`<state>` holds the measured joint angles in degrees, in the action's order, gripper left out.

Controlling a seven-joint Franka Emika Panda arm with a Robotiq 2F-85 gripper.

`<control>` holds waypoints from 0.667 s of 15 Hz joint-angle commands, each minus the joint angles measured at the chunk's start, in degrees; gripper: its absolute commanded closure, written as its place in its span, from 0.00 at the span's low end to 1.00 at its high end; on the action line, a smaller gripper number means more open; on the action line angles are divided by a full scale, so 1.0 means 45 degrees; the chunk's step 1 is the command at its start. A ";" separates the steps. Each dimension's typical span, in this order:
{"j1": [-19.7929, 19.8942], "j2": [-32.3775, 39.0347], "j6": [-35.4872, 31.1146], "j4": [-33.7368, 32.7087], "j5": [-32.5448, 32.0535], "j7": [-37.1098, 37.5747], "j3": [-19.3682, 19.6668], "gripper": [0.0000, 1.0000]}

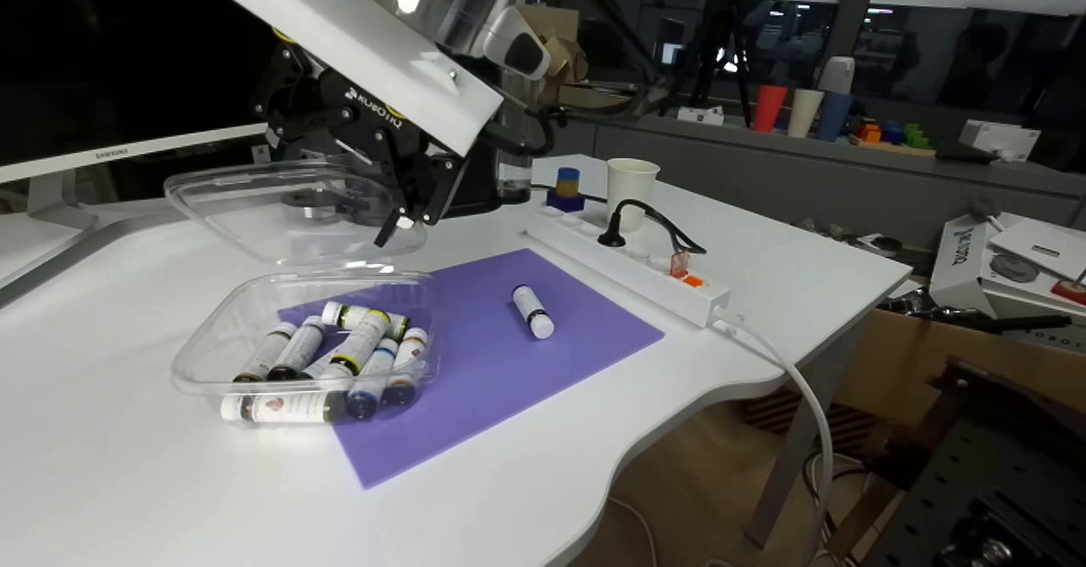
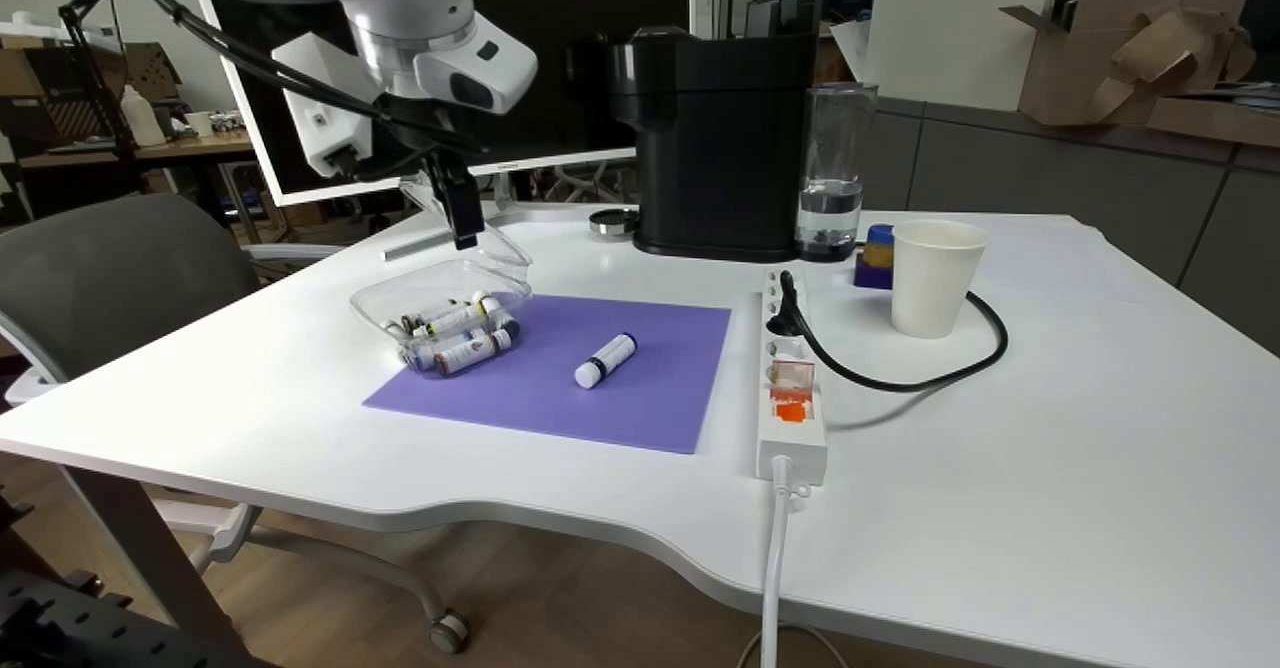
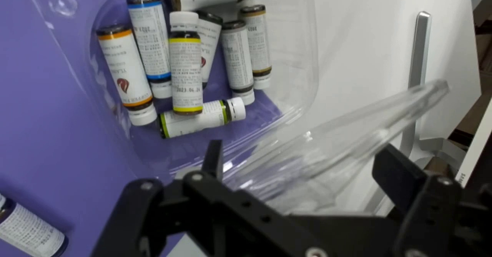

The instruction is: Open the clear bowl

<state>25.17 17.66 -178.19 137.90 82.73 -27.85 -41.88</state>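
The clear bowl (image 1: pixel 214 335) sits partly on the purple mat (image 1: pixel 484 380), with several small white-labelled bottles (image 3: pixel 186 70) lying in it. Its see-through lid (image 1: pixel 254 219) stands raised and tilted back along the bowl's side towards the monitor, so the bowl's top is uncovered. In the wrist view the lid (image 3: pixel 334 157) runs edge-on across the space between the fingers of my gripper (image 3: pixel 300 155). Those fingers are wide apart and not clamped on it; whether either touches the plastic I cannot tell. In an exterior view the gripper (image 2: pixel 463 233) hangs just above the bowl (image 2: pixel 372 300).
A single bottle (image 1: pixel 532 311) lies on the mat. A white power strip (image 2: pixel 790 443) with a black cable runs beside it, near a paper cup (image 2: pixel 935 283). Behind stand a black machine (image 2: pixel 720 148) and a water container (image 2: pixel 830 208); a monitor (image 1: pixel 102 49) is close to the arm.
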 commanded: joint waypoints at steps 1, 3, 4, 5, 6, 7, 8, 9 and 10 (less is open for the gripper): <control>0.0401 0.0010 -0.0461 -0.0805 0.1357 -0.1342 -0.0103 0.00; 0.0515 -0.0129 -0.0696 -0.1115 0.1893 -0.1965 -0.0014 0.00; 0.0567 -0.0186 -0.0800 -0.1268 0.2091 -0.2247 0.0025 0.00; 0.0612 -0.0219 -0.0874 -0.1438 0.2269 -0.2518 0.0072 0.00; 0.0627 -0.0235 -0.1014 -0.1612 0.2387 -0.2758 0.0125 0.00; 0.0646 -0.0249 -0.1156 -0.1818 0.2474 -0.2997 0.0184 0.00; 0.0661 -0.0262 -0.1302 -0.1981 0.2522 -0.3180 0.0222 0.00; 0.0649 -0.0242 -0.1484 -0.2072 0.2409 -0.3186 0.0265 0.00; 0.0599 -0.0190 -0.1755 -0.2086 0.2254 -0.3091 0.0310 0.00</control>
<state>28.03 16.93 -183.88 130.16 91.94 -40.11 -41.03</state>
